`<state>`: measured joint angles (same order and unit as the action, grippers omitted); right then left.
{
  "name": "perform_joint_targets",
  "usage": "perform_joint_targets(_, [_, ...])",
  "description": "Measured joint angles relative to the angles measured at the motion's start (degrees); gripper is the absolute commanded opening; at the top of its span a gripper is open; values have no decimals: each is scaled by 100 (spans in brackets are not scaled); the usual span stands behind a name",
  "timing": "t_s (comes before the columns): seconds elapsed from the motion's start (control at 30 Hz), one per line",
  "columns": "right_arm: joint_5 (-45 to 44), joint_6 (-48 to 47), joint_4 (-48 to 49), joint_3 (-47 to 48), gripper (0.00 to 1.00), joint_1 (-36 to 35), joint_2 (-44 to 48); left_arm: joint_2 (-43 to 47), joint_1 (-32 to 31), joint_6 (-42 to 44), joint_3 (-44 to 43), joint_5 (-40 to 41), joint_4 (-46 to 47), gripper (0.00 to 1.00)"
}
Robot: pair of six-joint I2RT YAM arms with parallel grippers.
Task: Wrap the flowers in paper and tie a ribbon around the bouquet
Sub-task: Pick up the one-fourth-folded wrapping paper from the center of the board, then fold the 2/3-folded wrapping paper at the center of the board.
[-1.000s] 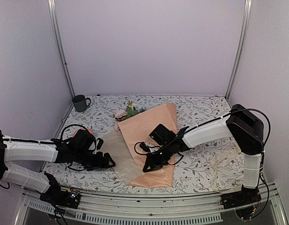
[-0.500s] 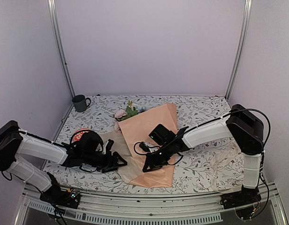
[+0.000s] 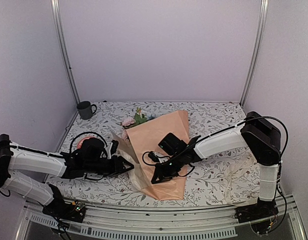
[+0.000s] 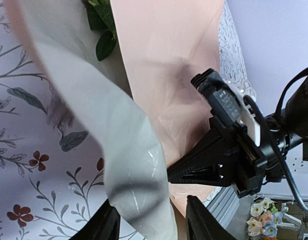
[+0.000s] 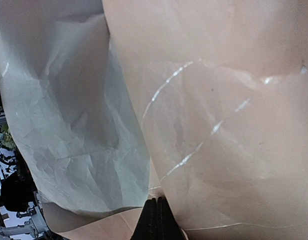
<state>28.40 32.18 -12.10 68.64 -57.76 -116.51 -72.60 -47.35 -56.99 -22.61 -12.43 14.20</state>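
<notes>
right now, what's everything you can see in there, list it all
cloth: one, white with leaf print, spread under everything
paper: one sheet, peach-orange with a pale underside, middle of the cloth, left flap raised
flowers: one bunch, pink bloom and green leaves clearest, poking out at the paper's far end
mug: one, dark grey, far left corner
dish: one, red and white, near left, mostly hidden
posts: two, silver, at the far corners
arms: two, white and black, reaching in from either side
left hand: one, black, jaws part open astride the raised flap
right hand: one, black, shut, tips down on the paper
</notes>
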Motion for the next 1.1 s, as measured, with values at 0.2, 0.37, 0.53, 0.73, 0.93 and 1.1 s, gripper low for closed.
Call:
perform_joint_targets(0.2, [2,20,87,-37,0,-2,0,-7,0,-11,52,162,138,56])
perform_joint_targets(0.37, [4,22,118,-46,0,-4,0,-4,-2,61,264,299,616,57])
perform_joint_targets(0.53, [2,22,120,-46,0,-4,0,-149,0,177,234,439,811,31])
perform_joint_targets(0.73, [20,39,208,-92,0,-4,4,-772,-46,660,-479,691,273,0])
perform_joint_targets(0.93, [210,146,820,-382,0,-4,33,-861,-424,1427,-1276,844,-140,0])
perform_joint_targets(1.1, [404,319,1355,-658,0,-2,68,-1521,-511,1908,-1902,704,-258,0])
